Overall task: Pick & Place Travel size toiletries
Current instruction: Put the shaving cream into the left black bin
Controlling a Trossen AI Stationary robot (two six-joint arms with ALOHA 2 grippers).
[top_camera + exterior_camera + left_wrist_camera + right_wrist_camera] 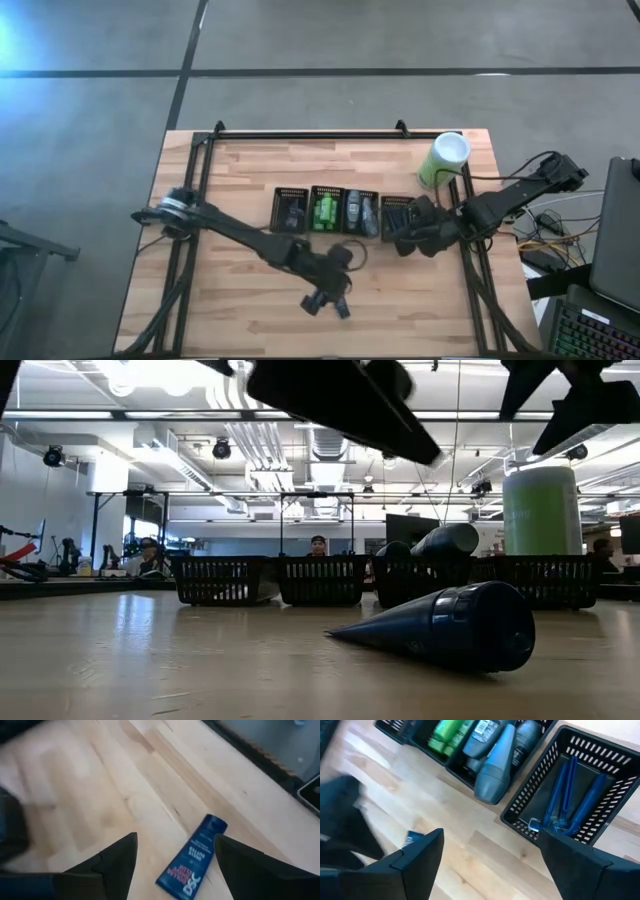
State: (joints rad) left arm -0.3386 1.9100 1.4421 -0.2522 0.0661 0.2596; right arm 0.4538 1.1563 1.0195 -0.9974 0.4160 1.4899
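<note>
Navy tube [192,865] lies loose on the counter [240,310]; left gripper [172,857] hovers over it, fingers spread for pickup. Right gripper [490,855], fingers released, waits beside the baskets [570,785].

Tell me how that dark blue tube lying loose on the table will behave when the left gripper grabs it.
The blue tube lies flat between the open left gripper fingers, so it probably won't tip. Its rounded cap end might roll, and its glossy, tapered body may squash or slip.

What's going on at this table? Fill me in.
A two-armed robot is sorting travel toiletries into black mesh baskets. The left gripper hovers open over a dark navy tube lying loose on the table. The right gripper, open and empty, hangs near the basket holding blue razors.
</note>
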